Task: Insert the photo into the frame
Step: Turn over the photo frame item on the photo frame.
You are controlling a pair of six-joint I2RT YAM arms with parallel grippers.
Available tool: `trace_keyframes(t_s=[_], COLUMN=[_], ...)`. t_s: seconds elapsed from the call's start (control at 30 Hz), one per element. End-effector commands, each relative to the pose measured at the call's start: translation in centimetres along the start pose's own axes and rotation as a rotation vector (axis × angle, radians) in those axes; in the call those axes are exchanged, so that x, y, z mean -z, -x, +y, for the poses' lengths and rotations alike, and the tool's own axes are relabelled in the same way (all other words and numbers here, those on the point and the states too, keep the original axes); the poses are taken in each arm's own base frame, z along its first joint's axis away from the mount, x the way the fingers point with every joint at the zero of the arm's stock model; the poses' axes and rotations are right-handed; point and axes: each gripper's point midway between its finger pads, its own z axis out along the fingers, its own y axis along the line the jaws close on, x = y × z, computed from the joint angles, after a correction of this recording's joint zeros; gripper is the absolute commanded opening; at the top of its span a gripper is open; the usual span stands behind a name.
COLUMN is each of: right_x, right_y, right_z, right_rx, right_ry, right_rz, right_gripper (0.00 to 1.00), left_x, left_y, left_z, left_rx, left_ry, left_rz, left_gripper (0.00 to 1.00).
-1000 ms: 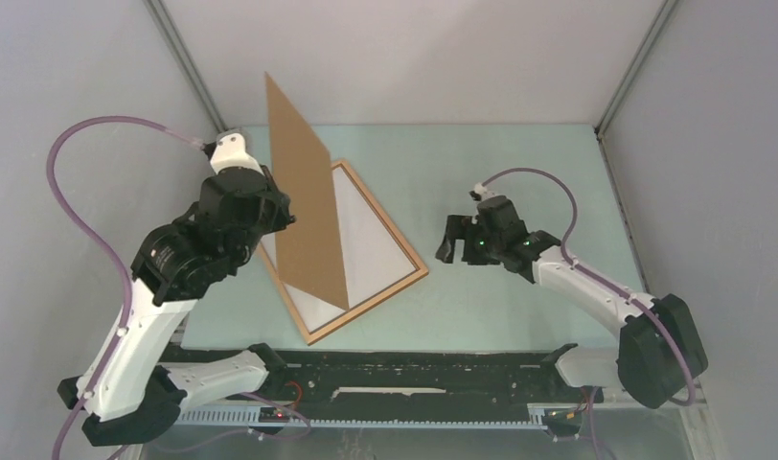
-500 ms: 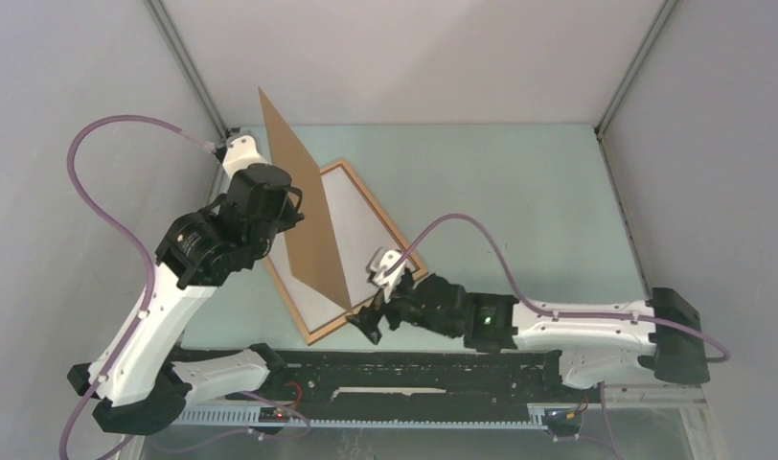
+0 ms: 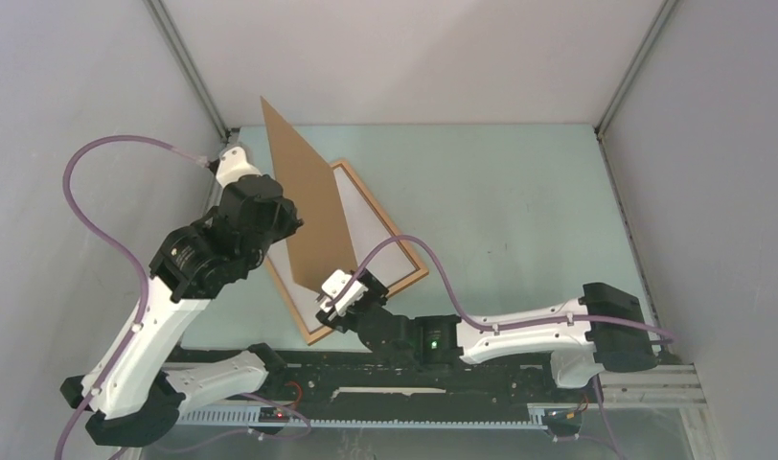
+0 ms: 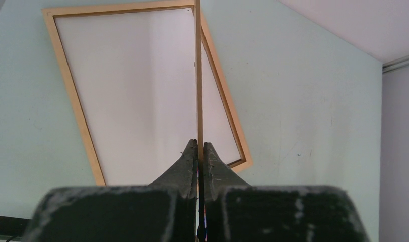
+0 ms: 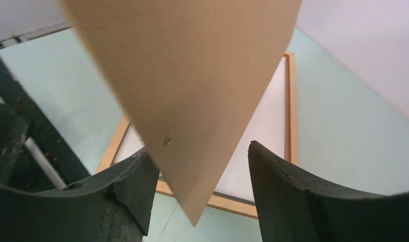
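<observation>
Brown hardboard stands on edge in my left claw [image 4: 198, 146], whose jaws are pressed tight on the thin backing board [image 3: 308, 216]. That arm rises from its base, bends at the elbow and turns the wrist inward, so the board stands up tall and leans over the bench. My right arm lies low and stretched far across to the left. Its claw [image 5: 200, 151] points up at the board's lowest corner with the jaws spread, one on each side of the corner. There is a gap on the right side, and I cannot tell whether the left jaw touches the board.

Below and ahead of my left claw the frame [image 4: 75, 101] lies flat on the bench [image 4: 303, 116]. The photo [image 4: 137, 91] shows only as a plain white sheet filling the frame. From my right claw the frame's near corner sits just beyond the board's tip.

The bench is pale green and matte. Plain grey walls [image 3: 414, 57] close it in on three sides, with metal strips in the corners.
</observation>
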Motion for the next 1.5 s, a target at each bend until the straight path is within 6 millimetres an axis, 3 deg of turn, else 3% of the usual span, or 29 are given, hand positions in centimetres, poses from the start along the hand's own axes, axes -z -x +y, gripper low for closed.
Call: trace_keyframes(t_s=[0.0,0.2,0.47,0.67,0.8,0.97,1.07,1.1,1.2,1.4,1.47], right_x=[-0.4,0.0,-0.2,-0.8,-1.0,-1.5,-1.7,-1.8,-2.0,-1.6,-1.8], right_y=[2.3,3.8,5.3,5.3,5.5,5.4,5.3,5.1,4.8,5.0,4.6], right_z=[-1.4,-0.3,-1.3,-2.8,-3.6,-3.4,-3.8,-3.9,-4.2,-4.3,-5.0], right_rx=[-0.033,-0.035,-0.055,-0.067,-0.083,-0.087,-0.104,-0.112,-0.147,-0.234,-0.284], right_ry=[-0.108,-0.082,-0.083,-0.191,-0.276,-0.300,-0.307,-0.305,-0.292,-0.200,-0.183], right_rz=[-0.030,-0.050,-0.064,-0.056,-0.050,-0.044,-0.041,-0.037,-0.025,-0.066,-0.059], right_gripper=[0.71,0.79,0.76,0.64,0.45,0.37,0.28,0.21,0.00,0.00,0.00], left_x=[0.6,-0.2,-1.7,-2.5,-2.9,-3.3,-3.5,-3.5,-3.3,-1.4,-0.4], left_y=[2.5,2.3,1.1,0.3,0.2,0.3,0.4,0.4,0.6,0.9,1.3], left_z=[-0.9,-1.1,-1.6,-1.9,-1.7,-1.7,-2.2,-2.3,-2.5,-1.9,-1.4], left_rx=[0.125,0.105,0.087,0.088,0.092,0.096,0.082,0.079,0.091,0.068,0.044], left_ry=[-0.047,-0.026,-0.031,-0.023,-0.005,0.008,-0.004,-0.007,-0.027,-0.095,-0.121], left_rz=[-0.099,-0.100,-0.085,-0.062,-0.066,-0.081,-0.080,-0.079,-0.084,-0.096,-0.109], left_gripper=[0.00,0.00,0.00,0.00,0.00,0.00,0.00,0.00,0.18,0.78,0.93])
